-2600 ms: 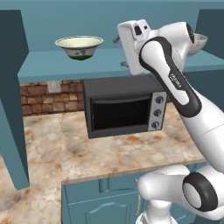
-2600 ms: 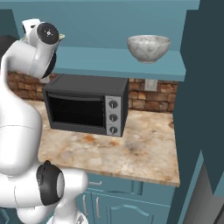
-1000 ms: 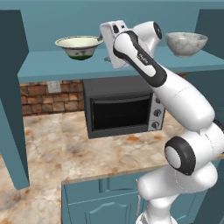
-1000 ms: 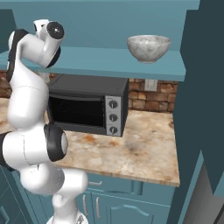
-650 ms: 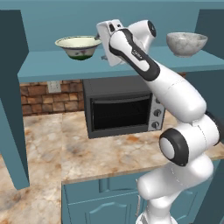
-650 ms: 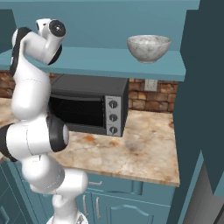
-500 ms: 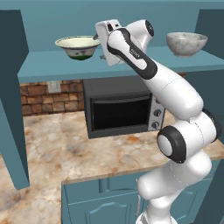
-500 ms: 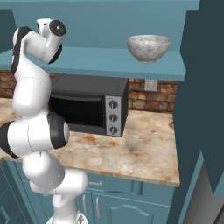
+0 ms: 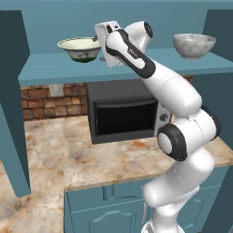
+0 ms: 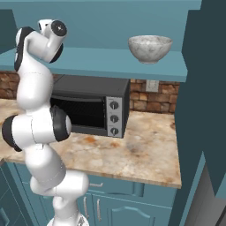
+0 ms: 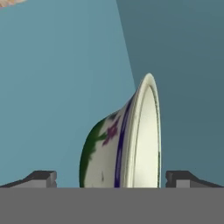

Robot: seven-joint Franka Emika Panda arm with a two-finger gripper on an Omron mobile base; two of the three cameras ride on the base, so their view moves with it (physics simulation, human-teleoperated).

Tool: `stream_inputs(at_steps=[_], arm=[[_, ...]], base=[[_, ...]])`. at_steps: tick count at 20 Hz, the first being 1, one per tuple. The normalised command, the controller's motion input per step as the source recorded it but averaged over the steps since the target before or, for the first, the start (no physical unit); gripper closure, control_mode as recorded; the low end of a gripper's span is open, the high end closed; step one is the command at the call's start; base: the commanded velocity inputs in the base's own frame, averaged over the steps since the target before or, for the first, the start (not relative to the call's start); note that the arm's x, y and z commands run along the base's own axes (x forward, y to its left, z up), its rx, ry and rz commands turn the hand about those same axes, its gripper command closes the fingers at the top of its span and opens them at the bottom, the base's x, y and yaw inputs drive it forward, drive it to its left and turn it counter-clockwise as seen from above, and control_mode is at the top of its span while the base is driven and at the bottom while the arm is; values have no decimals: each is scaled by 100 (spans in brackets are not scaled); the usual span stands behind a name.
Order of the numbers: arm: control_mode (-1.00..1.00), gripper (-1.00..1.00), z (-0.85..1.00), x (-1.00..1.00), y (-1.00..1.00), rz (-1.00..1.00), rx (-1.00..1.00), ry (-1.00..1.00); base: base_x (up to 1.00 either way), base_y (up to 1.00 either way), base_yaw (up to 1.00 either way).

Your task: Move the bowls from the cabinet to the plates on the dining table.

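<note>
Pale yellow-green bowl (image 9: 79,48) upright on the cabinet shelf (image 9: 50,66), toward its left end, with the grey-white marbled bowl (image 9: 194,45) well apart at the right end above the microwave (image 9: 123,111). Gripper (image 11: 111,179) released, jaws spread wide on either side of the pale bowl, nothing clamped yet; step in hand judged as the approach to the first pickup. Next move likely calls for a short advance over the rim, a firm closure, then a level lift off the shelf.
</note>
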Motion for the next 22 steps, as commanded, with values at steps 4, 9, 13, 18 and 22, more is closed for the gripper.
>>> stream_inputs(at_steps=[4,9,13,18,22], arm=[[-100,-100,-8,30,14,0,0,0],[-100,-100,-6,30,13,0,0,0],[-100,100,-4,28,14,0,0,0],[-100,100,-1,16,6,0,0,0],[-100,100,0,1,0,0,0,0]], base=[[0,0,0],[0,0,0],[0,0,0],[0,0,0],[0,0,0]])
